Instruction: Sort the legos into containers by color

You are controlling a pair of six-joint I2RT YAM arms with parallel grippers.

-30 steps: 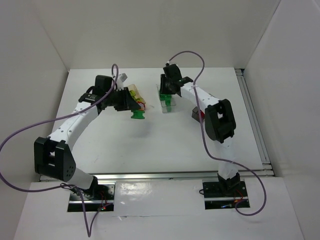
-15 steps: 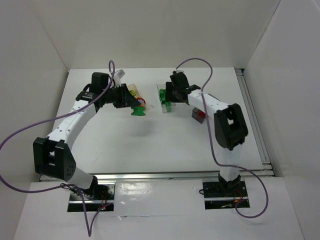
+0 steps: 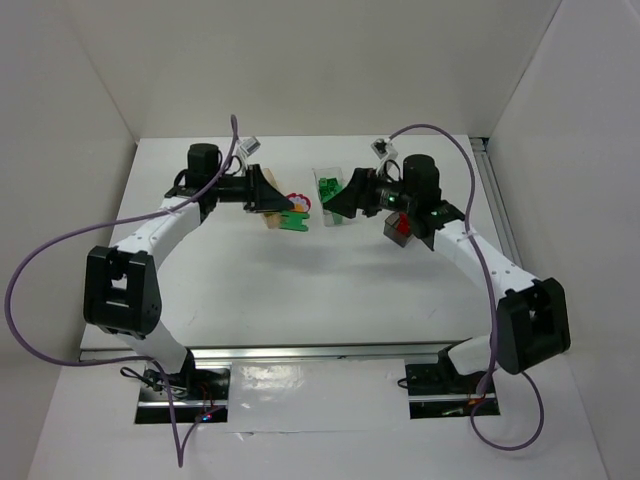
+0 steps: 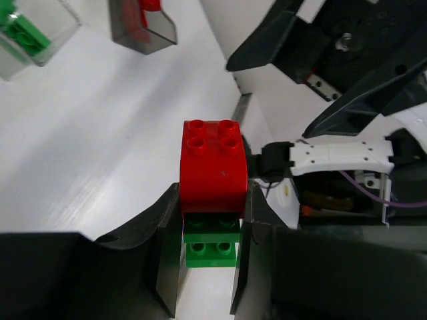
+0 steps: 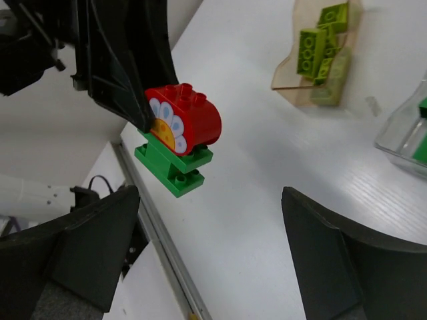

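Note:
My left gripper (image 4: pixel 210 230) is shut on a two-colour stack of legos, a red rounded brick (image 4: pixel 213 167) on green bricks (image 4: pixel 211 252), held above the table (image 3: pixel 300 280). In the right wrist view the stack (image 5: pixel 179 137) shows a flower print and hangs from the left fingers (image 5: pixel 127 67). My right gripper (image 5: pixel 213 260) faces it from a short way off, open and holding nothing. In the top view the left gripper (image 3: pixel 283 207) and right gripper (image 3: pixel 337 205) point at each other with the stack (image 3: pixel 295 218) between. The orange-tan container (image 5: pixel 320 57) holds yellow-green legos.
The clear container (image 3: pixel 328 188) with green bricks stands just behind the right gripper. The dark grey container (image 3: pixel 398 228) with a red brick sits under the right arm's forearm. White walls close in the table on three sides, with a metal rail (image 3: pixel 510 240) along the right.
My right gripper has left the clear container, swung to face left and opened wide. The left gripper has carried the stack a little to the right, toward it.

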